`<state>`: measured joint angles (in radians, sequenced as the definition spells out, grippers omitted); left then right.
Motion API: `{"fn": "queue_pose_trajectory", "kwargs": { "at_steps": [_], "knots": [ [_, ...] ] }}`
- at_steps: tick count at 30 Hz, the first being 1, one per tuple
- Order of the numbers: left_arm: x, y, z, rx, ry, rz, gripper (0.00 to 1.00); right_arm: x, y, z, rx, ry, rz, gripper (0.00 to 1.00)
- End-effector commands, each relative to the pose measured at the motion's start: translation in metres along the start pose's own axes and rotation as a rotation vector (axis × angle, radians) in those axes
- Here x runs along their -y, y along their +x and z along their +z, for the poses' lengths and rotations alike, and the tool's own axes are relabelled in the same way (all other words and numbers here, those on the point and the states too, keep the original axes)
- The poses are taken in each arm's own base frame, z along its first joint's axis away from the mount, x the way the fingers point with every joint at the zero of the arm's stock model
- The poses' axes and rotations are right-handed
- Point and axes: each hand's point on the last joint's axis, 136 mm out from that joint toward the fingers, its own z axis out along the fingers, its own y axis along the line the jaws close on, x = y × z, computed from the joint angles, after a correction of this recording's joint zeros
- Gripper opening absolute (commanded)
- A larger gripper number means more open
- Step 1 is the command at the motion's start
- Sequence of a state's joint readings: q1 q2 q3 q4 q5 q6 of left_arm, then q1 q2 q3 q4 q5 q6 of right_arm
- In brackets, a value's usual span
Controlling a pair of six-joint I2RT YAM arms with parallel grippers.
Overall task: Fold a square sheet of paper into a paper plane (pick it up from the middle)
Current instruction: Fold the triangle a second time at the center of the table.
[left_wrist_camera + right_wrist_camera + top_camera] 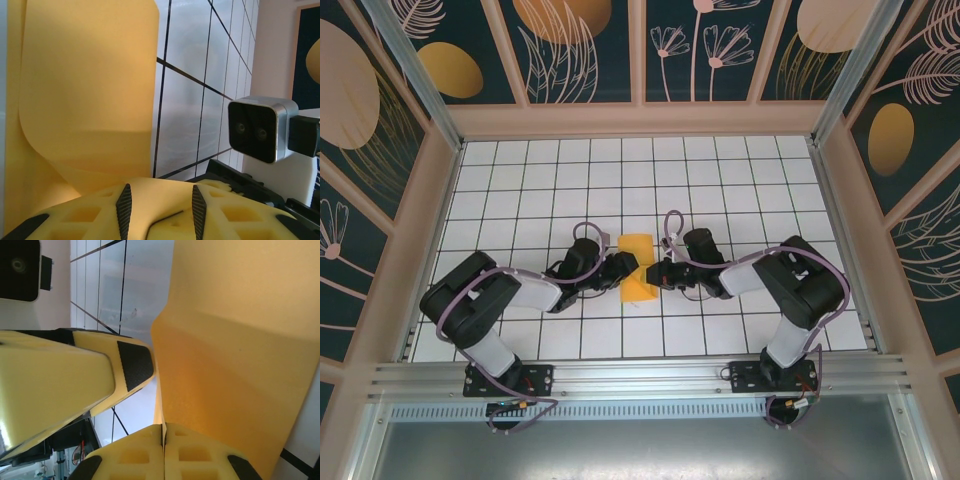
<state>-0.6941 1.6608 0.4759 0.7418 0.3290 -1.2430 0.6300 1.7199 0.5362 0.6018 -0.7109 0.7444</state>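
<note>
Two grippers: left gripper (619, 271) and right gripper (660, 272) meet nose to nose over the middle of the gridded table (520, 180).
Task item: square sheet of paper (637, 252), orange-yellow, partly folded, lying between the two grippers.
Lie of the sheet: far portion is flat on the grid; near portion bends up at the fingers, with one soft crease across it in the right wrist view.
Right gripper, state: jaws pressed tight together, pinching the sheet's edge at their tips.
Left gripper, state: pads (124, 210) stand apart with a yellow surface between them. Cannot tell whether that is paper being gripped or the jaws simply resting loose.
Left gripper, contact: one pad (134, 365) sits against the sheet's raised edge, seen from the right wrist.
Step in hand (judgement): setting a fold, the right side anchoring while the left shapes the flap.
Method: hold the anchor pinch firm, line the flap's edge up with the layer below, then press along the crease from the middle outward.
Risk: thin paper may slip, buckle or crease off-line if pulled sideways.
</note>
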Motion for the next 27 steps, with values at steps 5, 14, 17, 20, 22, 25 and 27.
{"fn": "queue_pose_trajectory", "kwargs": {
  "at_steps": [5,14,17,20,22,25,27],
  "knots": [
    [0.012,-0.007,0.004,0.034,0.034,0.014,0.39,-0.003,-0.012,-0.005,0.013,0.057,-0.055,0.25],
    [0.009,-0.006,0.009,0.022,0.028,0.010,0.39,-0.006,-0.022,-0.011,0.006,0.139,-0.124,0.33],
    [0.010,-0.007,0.009,0.024,0.025,0.015,0.39,-0.005,-0.027,-0.012,0.012,0.159,-0.133,0.33],
    [0.010,-0.007,0.009,0.021,0.024,0.021,0.39,-0.002,-0.031,-0.014,0.010,0.180,-0.145,0.32],
    [0.010,-0.007,0.009,0.021,0.021,0.025,0.39,0.001,-0.034,-0.015,0.014,0.184,-0.142,0.28],
    [0.010,-0.007,0.010,0.014,0.014,0.032,0.39,0.003,-0.036,-0.015,0.006,0.194,-0.149,0.24],
    [0.011,-0.007,0.010,0.015,0.013,0.032,0.39,0.003,-0.038,-0.014,0.006,0.185,-0.154,0.21]
  ]
}}
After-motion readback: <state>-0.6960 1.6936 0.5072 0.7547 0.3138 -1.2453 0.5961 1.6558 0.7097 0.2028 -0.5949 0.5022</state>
